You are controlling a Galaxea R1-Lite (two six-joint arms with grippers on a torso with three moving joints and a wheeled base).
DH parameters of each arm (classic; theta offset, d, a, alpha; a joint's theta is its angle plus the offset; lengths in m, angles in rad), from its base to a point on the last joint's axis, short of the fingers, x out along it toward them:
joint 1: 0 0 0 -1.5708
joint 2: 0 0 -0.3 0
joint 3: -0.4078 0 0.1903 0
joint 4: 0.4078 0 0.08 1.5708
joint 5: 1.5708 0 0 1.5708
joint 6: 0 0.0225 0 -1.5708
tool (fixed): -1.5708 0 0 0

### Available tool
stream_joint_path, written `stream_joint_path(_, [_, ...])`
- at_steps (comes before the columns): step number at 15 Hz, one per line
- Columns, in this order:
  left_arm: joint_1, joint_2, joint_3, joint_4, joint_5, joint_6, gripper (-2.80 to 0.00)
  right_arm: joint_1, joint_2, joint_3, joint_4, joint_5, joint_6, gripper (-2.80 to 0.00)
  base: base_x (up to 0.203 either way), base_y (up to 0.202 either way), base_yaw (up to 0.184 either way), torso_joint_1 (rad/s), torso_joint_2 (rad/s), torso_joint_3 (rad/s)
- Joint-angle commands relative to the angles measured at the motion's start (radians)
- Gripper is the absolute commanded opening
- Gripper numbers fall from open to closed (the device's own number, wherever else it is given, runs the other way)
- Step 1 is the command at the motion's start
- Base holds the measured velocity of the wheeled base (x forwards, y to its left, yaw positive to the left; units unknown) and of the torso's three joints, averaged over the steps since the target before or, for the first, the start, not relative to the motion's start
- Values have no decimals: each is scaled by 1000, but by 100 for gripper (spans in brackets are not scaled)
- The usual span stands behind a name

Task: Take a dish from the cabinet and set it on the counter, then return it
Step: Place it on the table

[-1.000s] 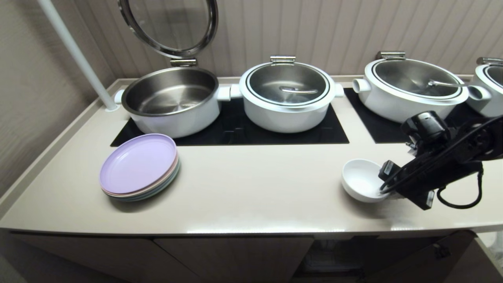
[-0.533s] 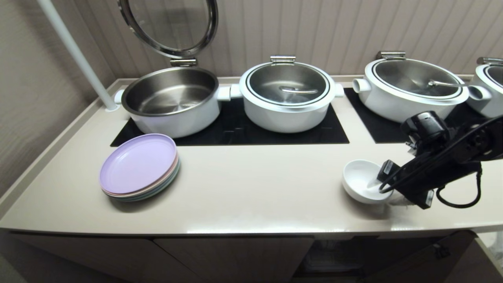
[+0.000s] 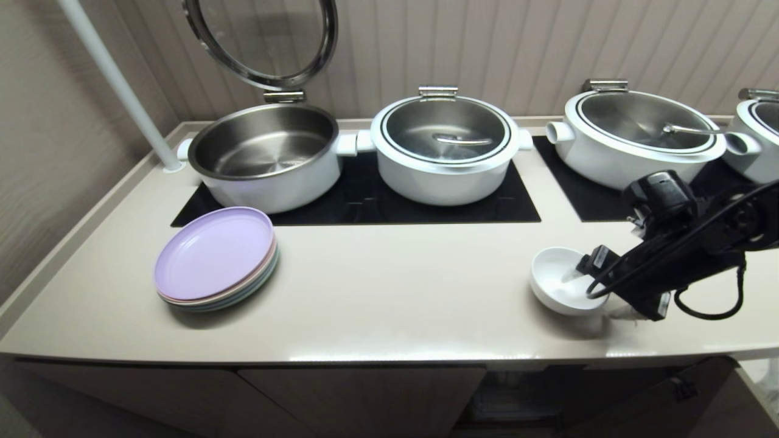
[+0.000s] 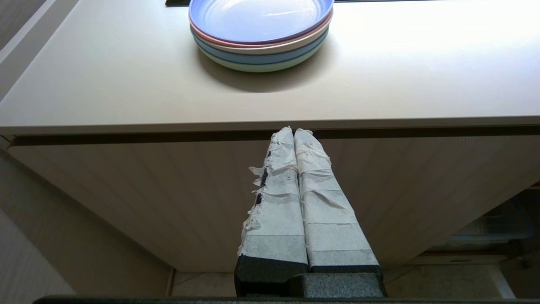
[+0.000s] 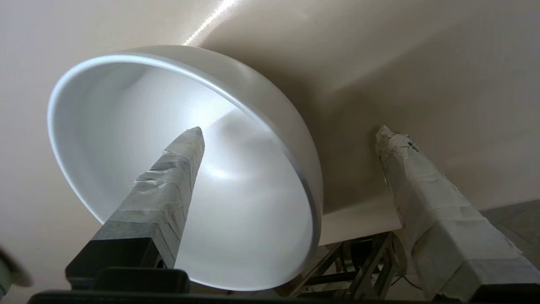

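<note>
The dish (image 3: pixel 557 283) is a small white bowl resting on the beige counter (image 3: pixel 395 292) near its front right. My right gripper (image 3: pixel 595 296) is open and straddles the bowl's near rim. In the right wrist view one taped finger (image 5: pixel 177 169) hangs inside the dish (image 5: pixel 126 126) and the other finger (image 5: pixel 413 177) stands clear outside its wall, with the gripper (image 5: pixel 290 131) gripping nothing. The left gripper (image 4: pixel 295 131) is shut and empty, parked in front of a ribbed cabinet (image 4: pixel 126 190) door just below the counter edge.
A stack of pastel plates (image 3: pixel 214 257), purple on top, sits at the counter's front left. Behind, on black cooktop panels (image 3: pixel 365 201), stand an open steel pot (image 3: pixel 268 155) and lidded white pots (image 3: pixel 447 146). A white pole (image 3: pixel 115 82) rises at the back left.
The right gripper's fingers have spread apart and let go of the dish's rim. The bowl stays on the counter, and the arm has barely moved.
</note>
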Motion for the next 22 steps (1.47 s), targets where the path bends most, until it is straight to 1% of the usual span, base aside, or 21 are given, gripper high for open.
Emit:
stream_joint_path(1, [0,0,0,0,0,0,-280,1,-8,1,-11,0,3,0,0,0,0,0,0,0])
stream_joint_path(3, [0,0,0,0,0,0,-280,1,-17,2,-29,-1,-9,0,0,0,0,0,0,0])
stream_joint_path(5, [0,0,0,0,0,0,-280,-1,-25,15,-35,-17,-62,0,0,0,0,0,0,0])
stream_joint_path(7, [0,0,0,0,0,0,-280,-1,-36,41,-73,-31,-81,0,0,0,0,0,0,0])
stream_joint_path(9, [0,0,0,0,0,0,-280,-5,-55,87,-139,-34,-142,0,0,0,0,0,0,0])
stream_joint_path(11, [0,0,0,0,0,0,-280,-11,-69,108,-195,-37,-187,0,0,0,0,0,0,0])
stream_joint_path(13, [0,0,0,0,0,0,-280,-10,-77,143,-252,-90,-245,0,0,0,0,0,0,0])
stream_joint_path(15, [0,0,0,0,0,0,-280,-11,-97,194,-331,-104,-305,0,0,0,0,0,0,0])
stream_joint_path(16, [0,0,0,0,0,0,-280,-11,-108,218,-378,-105,-320,0,0,0,0,0,0,0])
stream_joint_path(20, [0,0,0,0,0,0,-280,-11,-137,302,-616,-105,-360,0,0,0,0,0,0,0])
stream_joint_path(21, [0,0,0,0,0,0,-280,-11,-150,324,-661,-104,-370,0,0,0,0,0,0,0])
stream_joint_path(22, [0,0,0,0,0,0,-280,-11,-160,342,-678,-104,-377,0,0,0,0,0,0,0])
